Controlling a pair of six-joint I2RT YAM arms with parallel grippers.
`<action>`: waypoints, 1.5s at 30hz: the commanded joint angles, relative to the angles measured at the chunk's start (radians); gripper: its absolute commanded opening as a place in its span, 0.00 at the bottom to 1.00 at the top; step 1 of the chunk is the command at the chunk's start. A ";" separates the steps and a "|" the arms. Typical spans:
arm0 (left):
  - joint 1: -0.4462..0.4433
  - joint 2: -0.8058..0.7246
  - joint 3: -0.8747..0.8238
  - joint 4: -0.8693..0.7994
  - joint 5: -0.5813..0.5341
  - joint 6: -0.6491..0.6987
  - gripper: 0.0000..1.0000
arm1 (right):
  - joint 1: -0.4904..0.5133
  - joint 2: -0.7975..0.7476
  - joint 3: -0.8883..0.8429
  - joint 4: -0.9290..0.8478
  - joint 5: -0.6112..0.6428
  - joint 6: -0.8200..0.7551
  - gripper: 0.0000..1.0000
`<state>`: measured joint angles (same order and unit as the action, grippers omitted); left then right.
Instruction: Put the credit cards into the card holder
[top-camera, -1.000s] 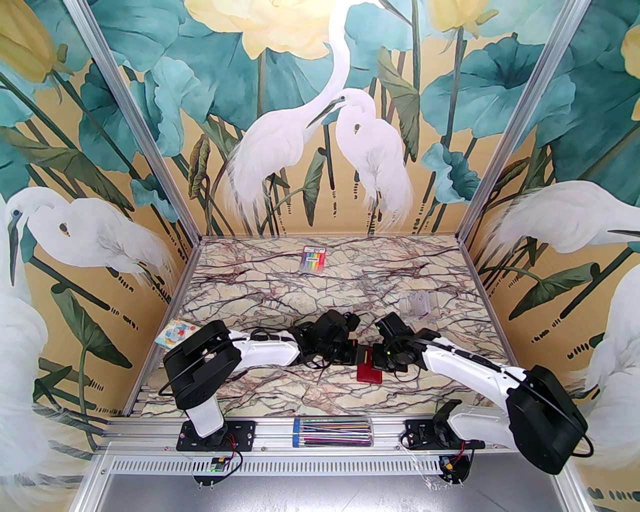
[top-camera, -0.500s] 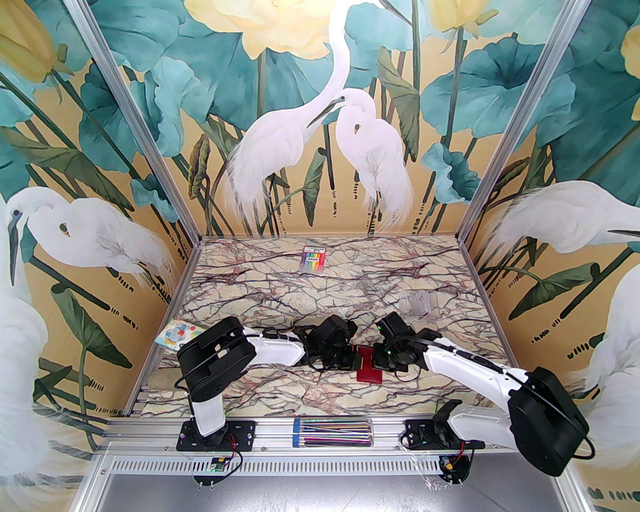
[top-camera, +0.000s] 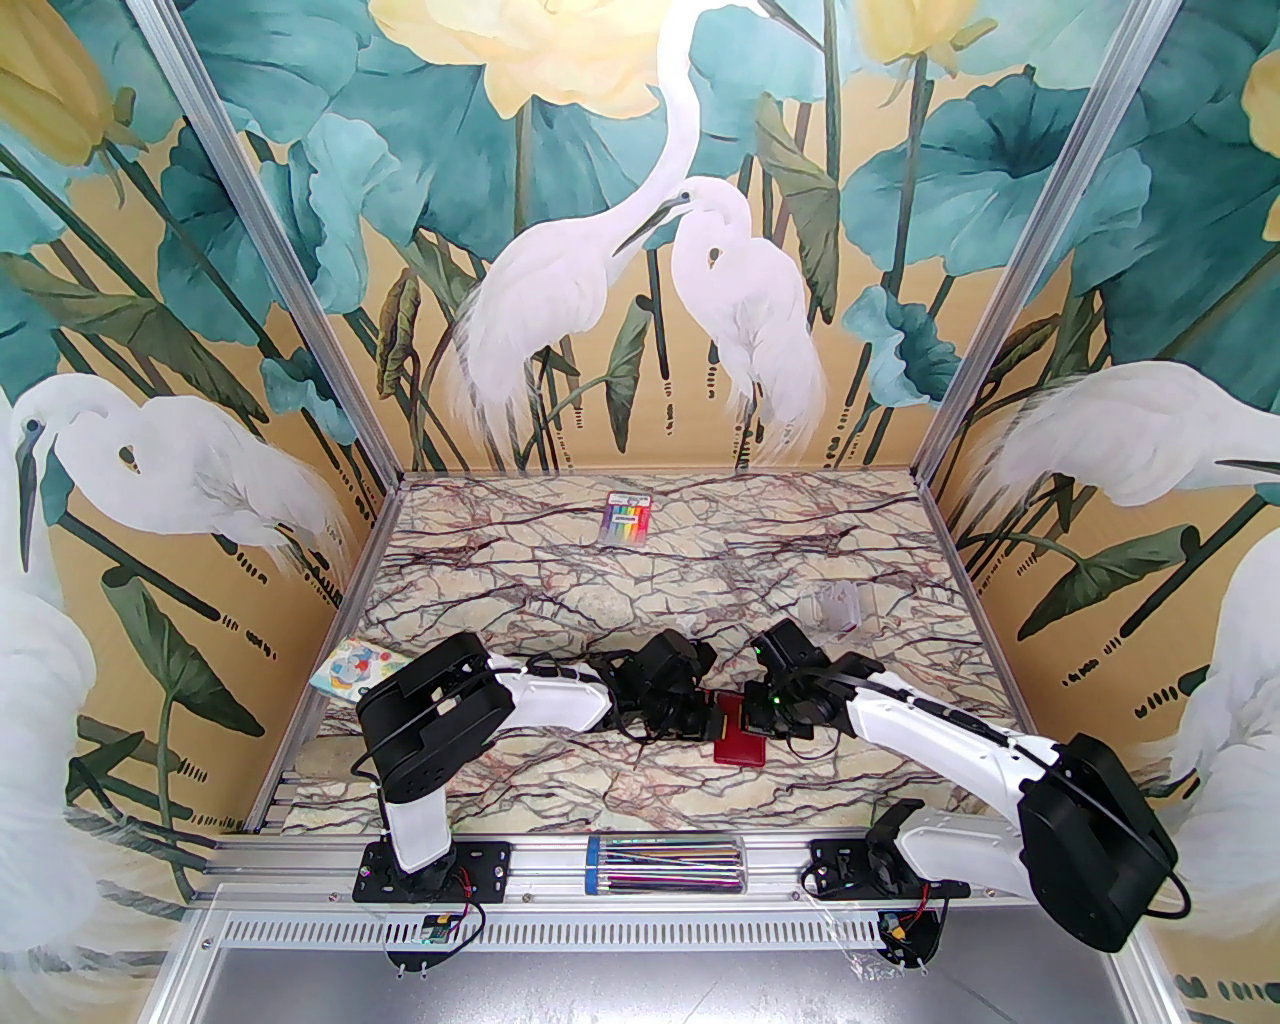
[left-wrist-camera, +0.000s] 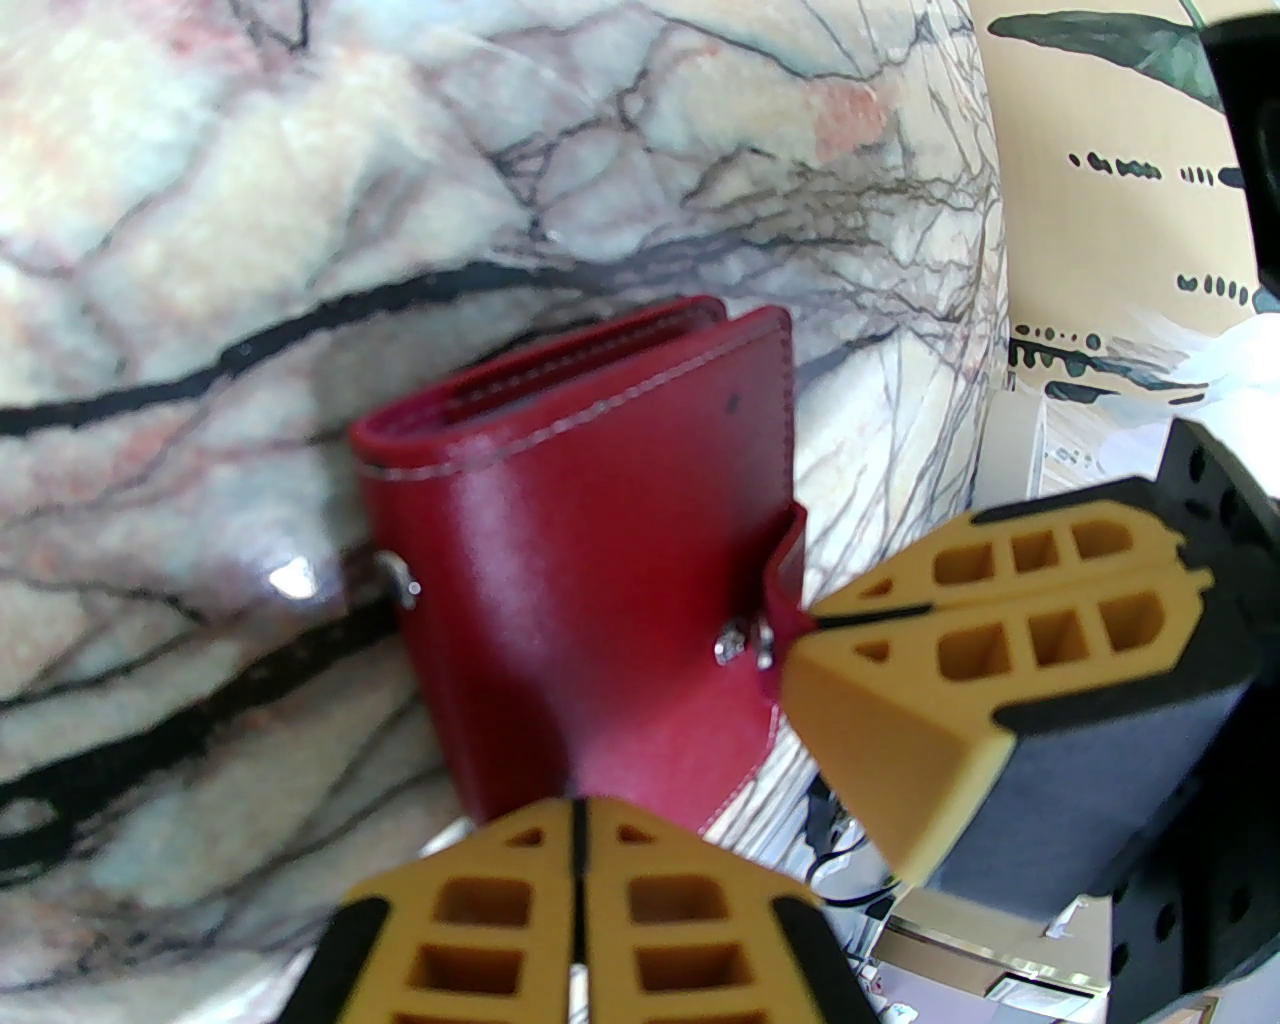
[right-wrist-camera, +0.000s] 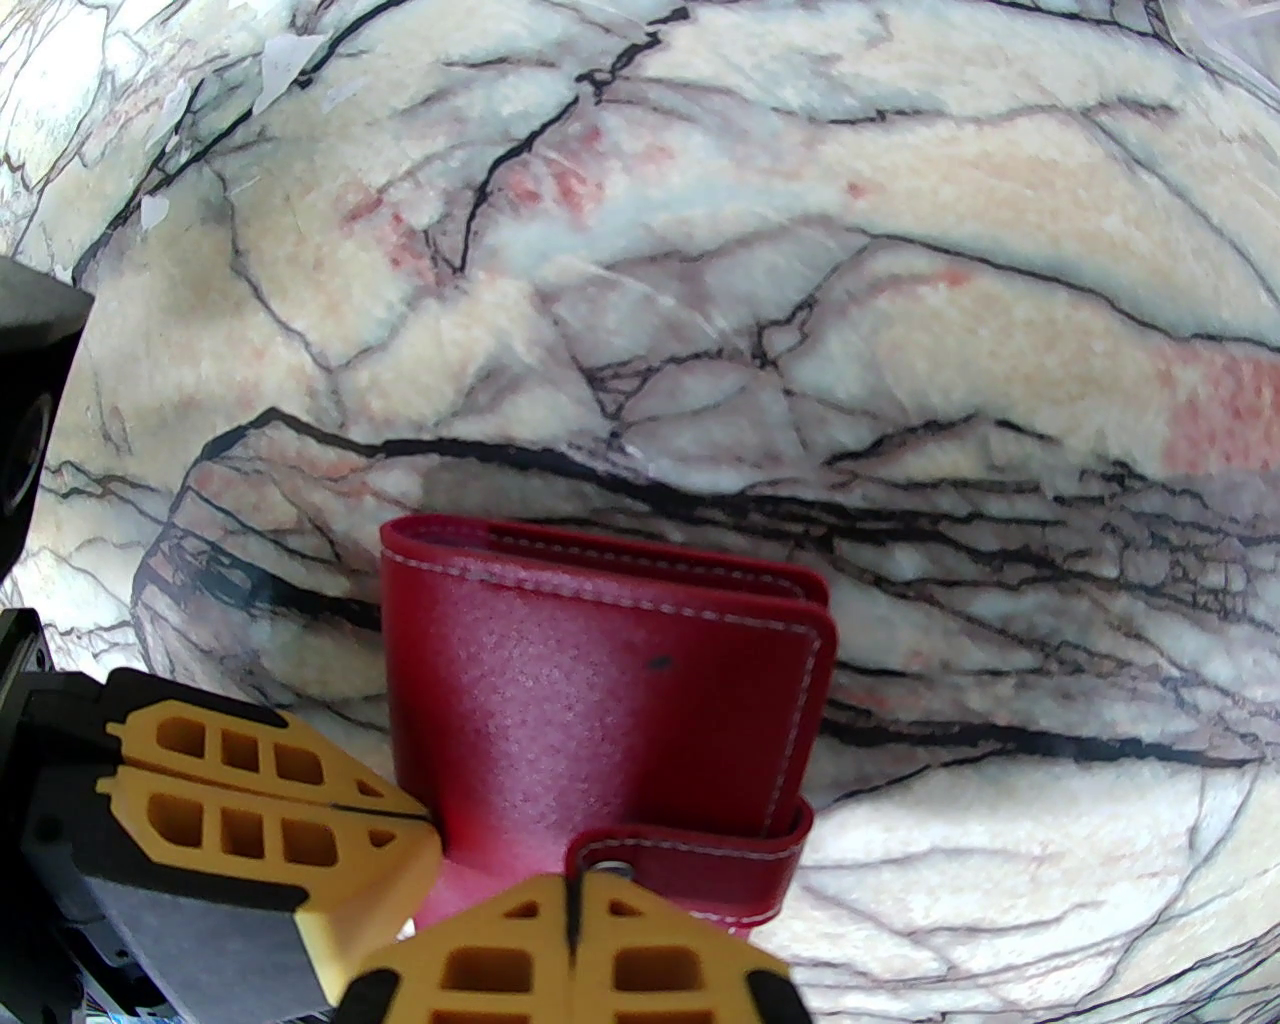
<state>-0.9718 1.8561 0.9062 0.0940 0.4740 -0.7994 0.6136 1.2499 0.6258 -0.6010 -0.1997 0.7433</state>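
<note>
Left wrist view: both pinched shut, left gripper on the edge of the card holder, right gripper on its snap tab; I'd peel the tab gently.

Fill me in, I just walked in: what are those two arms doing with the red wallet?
Both arms are working on the card holder, which lies folded on the marble table between them. The right gripper is shut and seems to pinch its snap tab; the left gripper, also shut, has its tips at the cover's edge. Probably they are opening it.
</note>
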 joint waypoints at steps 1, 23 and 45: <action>-0.005 0.031 0.013 -0.021 -0.012 0.016 0.07 | -0.005 0.022 0.014 -0.007 -0.018 -0.004 0.00; -0.005 0.032 0.008 -0.007 -0.011 0.012 0.06 | -0.005 0.081 0.010 -0.019 -0.004 -0.006 0.00; -0.005 0.026 0.001 0.000 -0.012 0.010 0.05 | -0.015 -0.044 0.022 -0.096 0.028 -0.007 0.00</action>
<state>-0.9718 1.8591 0.9062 0.0975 0.4767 -0.7998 0.6037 1.2034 0.6407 -0.6827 -0.1833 0.7425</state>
